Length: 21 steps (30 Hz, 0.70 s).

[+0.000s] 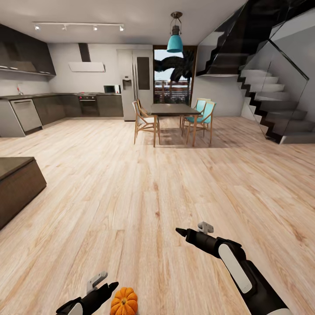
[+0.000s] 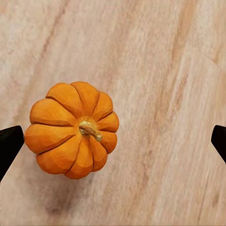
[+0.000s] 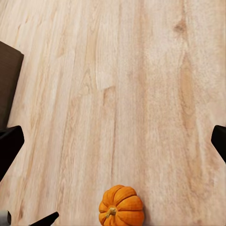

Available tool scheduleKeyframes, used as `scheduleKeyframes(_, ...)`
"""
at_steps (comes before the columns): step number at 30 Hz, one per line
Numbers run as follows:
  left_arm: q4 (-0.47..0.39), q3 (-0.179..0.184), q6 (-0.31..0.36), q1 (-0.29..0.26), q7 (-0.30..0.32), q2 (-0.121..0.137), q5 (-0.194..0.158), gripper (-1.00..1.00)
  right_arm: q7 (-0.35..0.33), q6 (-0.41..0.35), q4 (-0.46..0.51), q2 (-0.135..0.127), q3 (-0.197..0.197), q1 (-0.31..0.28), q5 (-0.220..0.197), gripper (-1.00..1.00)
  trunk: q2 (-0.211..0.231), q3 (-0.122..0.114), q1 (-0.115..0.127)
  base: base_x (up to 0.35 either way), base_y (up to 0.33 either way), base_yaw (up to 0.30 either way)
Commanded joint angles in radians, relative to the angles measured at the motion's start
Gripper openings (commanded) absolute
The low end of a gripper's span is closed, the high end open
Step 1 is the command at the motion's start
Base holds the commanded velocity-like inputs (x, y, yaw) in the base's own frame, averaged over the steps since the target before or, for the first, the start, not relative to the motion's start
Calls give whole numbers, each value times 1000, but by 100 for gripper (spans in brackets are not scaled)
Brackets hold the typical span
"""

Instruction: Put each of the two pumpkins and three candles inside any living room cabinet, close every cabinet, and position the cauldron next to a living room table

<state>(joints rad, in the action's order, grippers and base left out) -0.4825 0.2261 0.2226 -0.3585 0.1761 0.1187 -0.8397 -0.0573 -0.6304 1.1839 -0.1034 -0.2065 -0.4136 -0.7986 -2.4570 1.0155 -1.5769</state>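
While hovering over pale, grainy wood floor (image 1: 144,201), left claw (image 2: 113,136) spread wide around ribbed orange pumpkin (image 2: 71,130) with a stubby brown stem, not touching. Right claw (image 3: 113,141) also wide, holding nothing. Smooth dark cabinet (image 1: 17,186) off left.

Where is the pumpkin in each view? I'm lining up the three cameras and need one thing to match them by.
Head view: the pumpkin sits at the bottom edge, beside the left claw.
Left wrist view: the pumpkin is left of centre, stem up, between the open fingertips.
Right wrist view: the pumpkin is at the bottom edge, near centre.
Shared landmark: the pale wood floor under it.
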Motion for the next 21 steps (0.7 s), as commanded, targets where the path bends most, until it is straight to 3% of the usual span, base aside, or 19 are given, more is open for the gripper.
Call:
scheduleKeyframes(1,-1,4,3,0,0,1,-7,100,-3,-3,0,-1,-1,-1,1,100,-8,4,-4,0,0,0)
scheduleKeyframes(6,-1,4,3,0,0,1,-7,100,-3,-3,2,-1,-1,-1,1,100,-43,20,-23,0,0,0)
scheduleKeyframes(21,-1,4,3,-2,2,2,-5,100,-4,-5,3,-1,-2,-1,1,100,-47,78,-30,0,0,0)
